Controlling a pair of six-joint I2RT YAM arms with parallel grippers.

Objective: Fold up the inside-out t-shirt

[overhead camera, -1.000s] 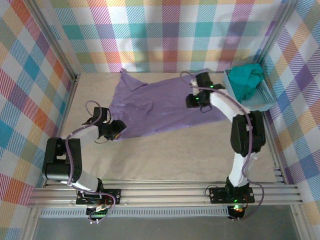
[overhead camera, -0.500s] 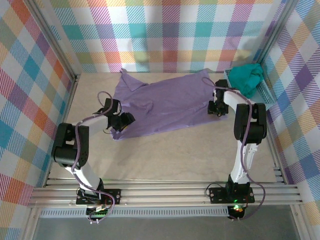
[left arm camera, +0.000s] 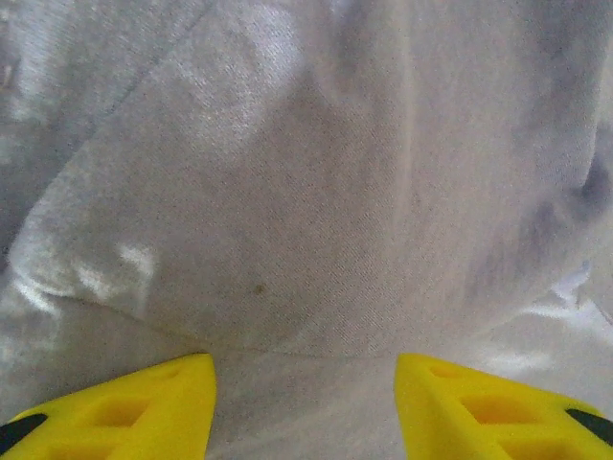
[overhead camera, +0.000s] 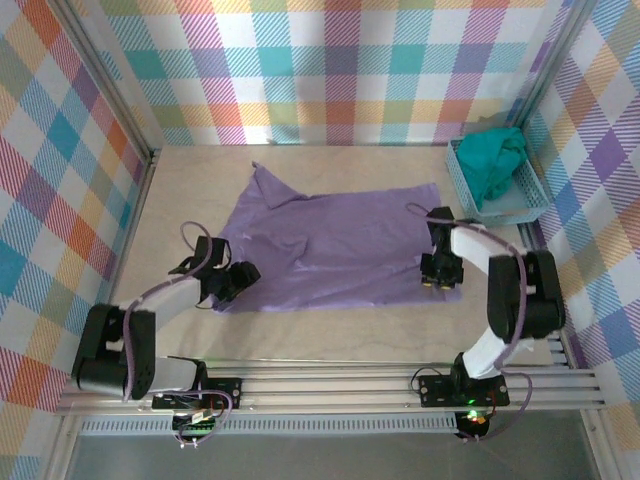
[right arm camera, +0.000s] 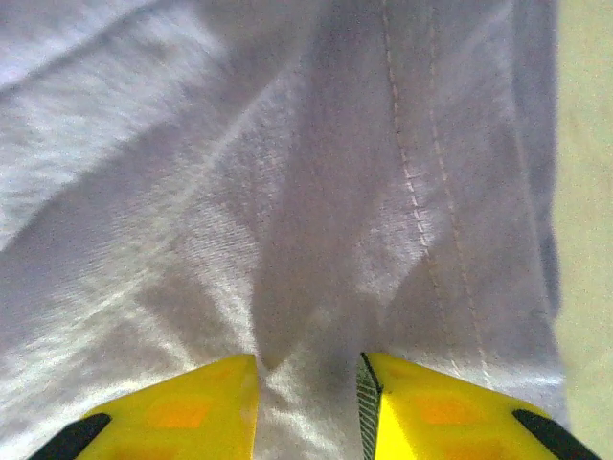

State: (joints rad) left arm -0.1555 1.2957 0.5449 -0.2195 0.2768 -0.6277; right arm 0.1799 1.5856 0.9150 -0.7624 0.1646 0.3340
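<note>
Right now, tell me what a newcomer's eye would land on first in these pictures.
The lavender t-shirt lies spread out across the middle of the table, with the left gripper at its near left corner and the right gripper on its near right edge. Next comes the teal garment heaped in the blue basket at the far right, then the bright plaid walls all round.
</note>
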